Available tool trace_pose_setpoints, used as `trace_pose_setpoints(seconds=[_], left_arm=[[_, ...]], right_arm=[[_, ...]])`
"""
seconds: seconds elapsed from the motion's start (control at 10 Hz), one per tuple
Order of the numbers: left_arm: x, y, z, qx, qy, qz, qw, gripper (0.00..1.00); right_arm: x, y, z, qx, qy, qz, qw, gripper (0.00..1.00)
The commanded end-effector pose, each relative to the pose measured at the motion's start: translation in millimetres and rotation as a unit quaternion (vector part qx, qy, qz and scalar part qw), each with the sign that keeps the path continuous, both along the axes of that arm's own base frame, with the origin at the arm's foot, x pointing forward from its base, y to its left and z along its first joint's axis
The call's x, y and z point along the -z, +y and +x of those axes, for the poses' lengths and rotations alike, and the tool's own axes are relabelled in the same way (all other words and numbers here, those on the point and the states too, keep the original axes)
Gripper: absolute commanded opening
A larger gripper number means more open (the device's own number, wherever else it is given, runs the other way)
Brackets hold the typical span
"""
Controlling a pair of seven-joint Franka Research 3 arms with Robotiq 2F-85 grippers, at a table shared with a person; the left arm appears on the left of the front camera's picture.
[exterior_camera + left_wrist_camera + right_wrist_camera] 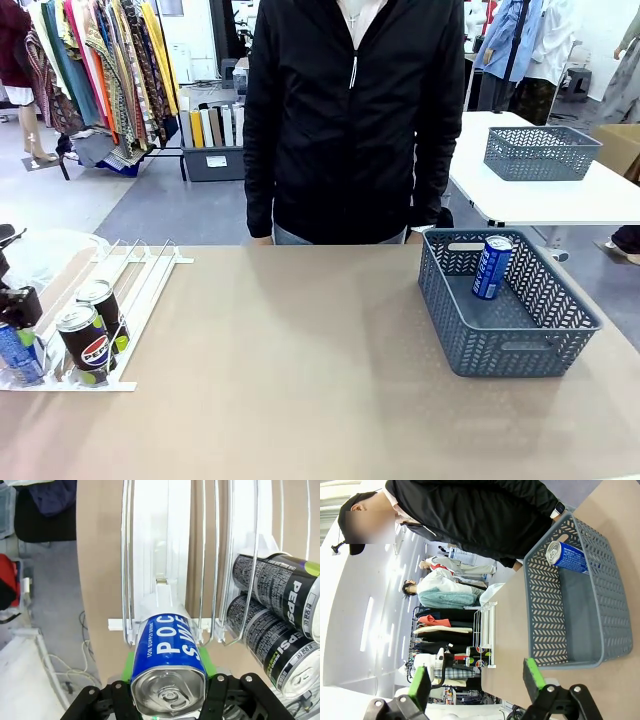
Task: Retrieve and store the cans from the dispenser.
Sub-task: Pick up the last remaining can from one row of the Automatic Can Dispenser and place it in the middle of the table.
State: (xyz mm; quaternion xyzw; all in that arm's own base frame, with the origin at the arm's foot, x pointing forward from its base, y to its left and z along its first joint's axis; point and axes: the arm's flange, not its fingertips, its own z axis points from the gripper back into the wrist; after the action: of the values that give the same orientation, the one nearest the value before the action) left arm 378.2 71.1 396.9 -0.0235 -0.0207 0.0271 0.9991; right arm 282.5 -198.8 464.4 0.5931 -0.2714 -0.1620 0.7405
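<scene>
Lift blue Pocari Sweat can (169, 637), pinched by its sides between pads (127, 666) of left gripper (167, 667), clear of white dispenser's (145, 268) curved stops at 9 o'clock; avoid black Pepsi cans (280, 607) just beside. Carry over bare tan table (300, 400) to grey-blue mesh basket (500, 350) at 3 o'clock. Right gripper (476, 677): wide, empty. Clothes rails (100, 60) at 10 o'clock.

Dispenser (150, 268) holding cans (86, 345) lies left on the table (300, 370), basket (500, 352) right.

The right end effector (476, 675), pads spread, faces a mesh basket (545, 595) holding one blue can (568, 556), seemingly tilted.
</scene>
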Motion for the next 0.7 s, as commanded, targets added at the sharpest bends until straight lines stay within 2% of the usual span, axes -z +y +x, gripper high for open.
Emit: trace_pose_setpoints(seconds=[0.0,0.1,0.3,0.4,0.6], left_arm=[[-14,-3,-14,-0.010,-0.029,0.022,0.999,0.00],[-33,-1,-19,-0.015,-0.043,0.034,0.998,0.00],[-96,0,-39,-0.014,-0.073,0.041,0.996,0.00],[-126,0,-52,-0.002,-0.101,0.024,0.995,0.00],[-171,10,-82,0.001,-0.182,-0.001,0.983,0.00]], right_arm=[[-2,0,-1,-0.001,-0.002,0.005,1.000,1.00],[-2,0,-1,-0.001,-0.002,0.005,1.000,1.00],[-2,0,-1,-0.001,-0.002,0.005,1.000,1.00],[-2,0,-1,-0.001,-0.002,0.005,1.000,1.00],[-2,0,-1,-0.001,-0.002,0.005,1.000,1.00]])
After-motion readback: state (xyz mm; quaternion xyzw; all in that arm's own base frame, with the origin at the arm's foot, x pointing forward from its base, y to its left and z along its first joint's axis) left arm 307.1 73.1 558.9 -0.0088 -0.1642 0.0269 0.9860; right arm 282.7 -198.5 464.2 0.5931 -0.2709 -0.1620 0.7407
